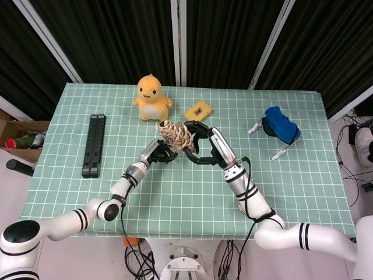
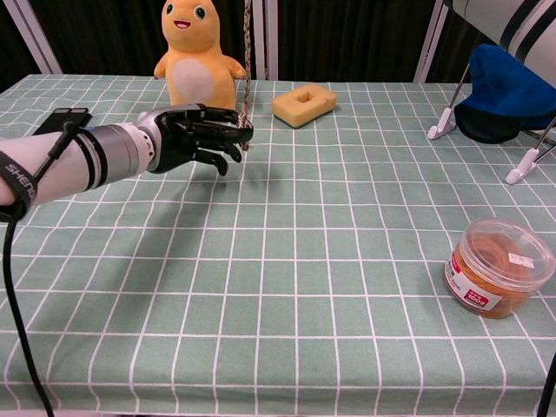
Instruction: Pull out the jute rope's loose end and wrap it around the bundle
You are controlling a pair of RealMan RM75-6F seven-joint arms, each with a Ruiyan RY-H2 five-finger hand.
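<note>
The jute rope bundle [image 1: 176,134] is a tan ball held above the table in my right hand [image 1: 198,146], whose dark fingers wrap around it. A single strand, the loose end [image 2: 247,69], hangs straight down from it in the chest view. It reaches the fingertips of my left hand [image 2: 195,139], which pinches it just above the table. In the head view my left hand [image 1: 158,155] sits below and left of the bundle. The chest view shows my left hand but not my right; the bundle is above that frame.
A yellow plush duck [image 1: 152,96] and a yellow foam block [image 1: 198,110] stand behind the hands. A black bar [image 1: 94,144] lies at the left, and a blue object on a white stand [image 1: 280,129] at the right. A lidded tub [image 2: 497,268] stands near the front right.
</note>
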